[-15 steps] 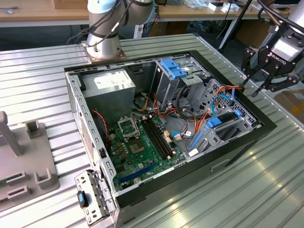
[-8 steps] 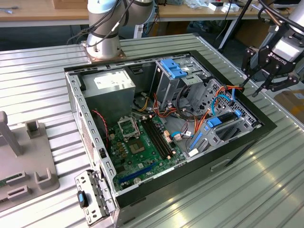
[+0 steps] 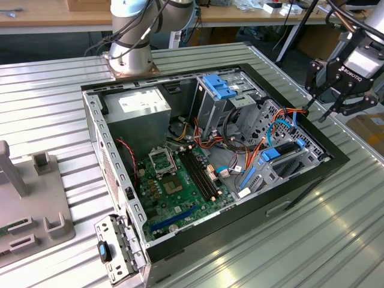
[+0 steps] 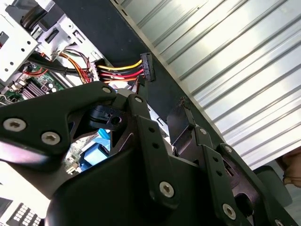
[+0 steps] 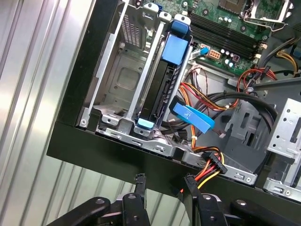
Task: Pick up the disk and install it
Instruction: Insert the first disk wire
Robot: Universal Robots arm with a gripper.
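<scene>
Blue-framed, the disk (image 5: 164, 89) stands on edge in a bay of the open case (image 5: 117, 155), near red and yellow cables (image 5: 209, 173). Empty, the pincer (image 5: 163, 181) hovers by the case's rim above the ribbed metal desk (image 3: 60, 90), partly open.

Ribbed metal tabletop (image 3: 48, 90); wooden workbench (image 3: 54, 15) behind; bright glare on metal.

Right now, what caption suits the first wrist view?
Open gripper near the computer case rim, with the blue-framed disk standing on edge in its drive cage.
</scene>
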